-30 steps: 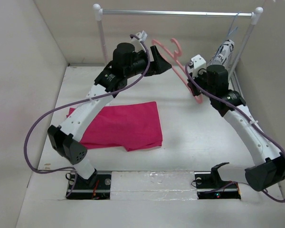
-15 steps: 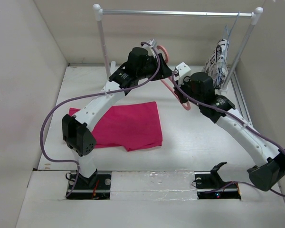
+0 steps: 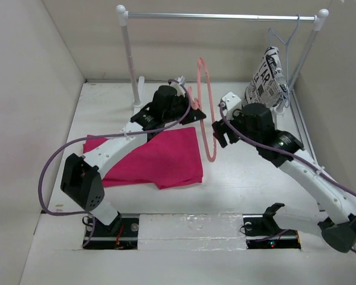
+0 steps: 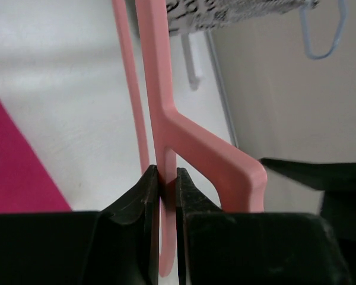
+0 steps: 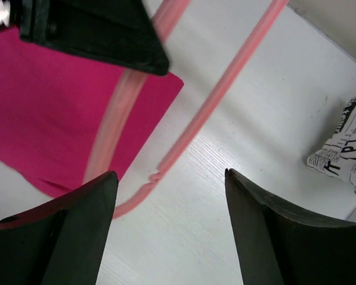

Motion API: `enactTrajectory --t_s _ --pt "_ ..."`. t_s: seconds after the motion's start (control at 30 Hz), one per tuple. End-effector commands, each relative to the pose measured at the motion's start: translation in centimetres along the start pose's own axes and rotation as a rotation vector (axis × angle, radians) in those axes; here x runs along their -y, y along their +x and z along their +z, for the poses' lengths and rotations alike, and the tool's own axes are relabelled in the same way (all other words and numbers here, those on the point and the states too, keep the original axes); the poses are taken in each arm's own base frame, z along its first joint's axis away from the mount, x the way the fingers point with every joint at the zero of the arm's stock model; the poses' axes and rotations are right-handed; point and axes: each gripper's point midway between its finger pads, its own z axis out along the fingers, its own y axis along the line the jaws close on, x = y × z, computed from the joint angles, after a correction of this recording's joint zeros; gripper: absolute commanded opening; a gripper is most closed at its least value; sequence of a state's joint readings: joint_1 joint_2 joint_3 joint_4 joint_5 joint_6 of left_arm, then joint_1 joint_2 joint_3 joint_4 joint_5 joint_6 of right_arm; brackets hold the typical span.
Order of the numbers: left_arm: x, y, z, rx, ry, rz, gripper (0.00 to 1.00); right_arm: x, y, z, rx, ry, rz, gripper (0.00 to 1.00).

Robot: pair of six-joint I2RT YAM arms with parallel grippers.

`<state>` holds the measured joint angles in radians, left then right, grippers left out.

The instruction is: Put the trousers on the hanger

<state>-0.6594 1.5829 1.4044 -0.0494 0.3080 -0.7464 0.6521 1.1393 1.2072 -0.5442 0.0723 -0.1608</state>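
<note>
The salmon-pink hanger [image 3: 205, 101] stands on edge above the middle of the table, hook to the left, its lower corner near the tabletop. My left gripper [image 3: 194, 113] is shut on one of its bars; in the left wrist view the fingers [image 4: 184, 193] pinch the pink hanger [image 4: 166, 119] tightly. My right gripper [image 3: 217, 135] is open just right of the hanger, which [image 5: 219, 89] passes beyond its spread fingers [image 5: 249, 208] without touching them. The magenta trousers [image 3: 160, 157] lie folded flat on the table, left of the hanger and under the left arm.
A clothes rail [image 3: 219, 16] spans the back on two white posts. A thin light-blue wire hanger [image 3: 288, 35] hangs at its right end with a white garment with black lettering [image 3: 267, 80]. Walls enclose the table on the left, back and right.
The left gripper has closed on the hanger. The right gripper has opened and let go of it. The hanger has come down toward the table and turned upright.
</note>
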Motion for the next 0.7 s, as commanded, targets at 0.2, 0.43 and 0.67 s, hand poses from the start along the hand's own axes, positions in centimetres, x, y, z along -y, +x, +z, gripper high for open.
enactTrajectory --t_s 0.2,0.43,0.67 --pt "-1.8 4.3 -2.4 -0.001 0.094 -0.129 0.0 -3.2 2.8 -1.0 0.056 -0.27 0.103 0.23" --pt "-6.8 10.6 -2.0 -0.091 0.058 -0.226 0.0 -4.3 5.4 4.7 0.017 -0.318 0.164 0.0" --pt "-11.6 13.9 -0.8 -0.109 -0.048 -0.239 0.0 -6.0 7.8 10.0 -0.051 -0.373 0.155 0.2"
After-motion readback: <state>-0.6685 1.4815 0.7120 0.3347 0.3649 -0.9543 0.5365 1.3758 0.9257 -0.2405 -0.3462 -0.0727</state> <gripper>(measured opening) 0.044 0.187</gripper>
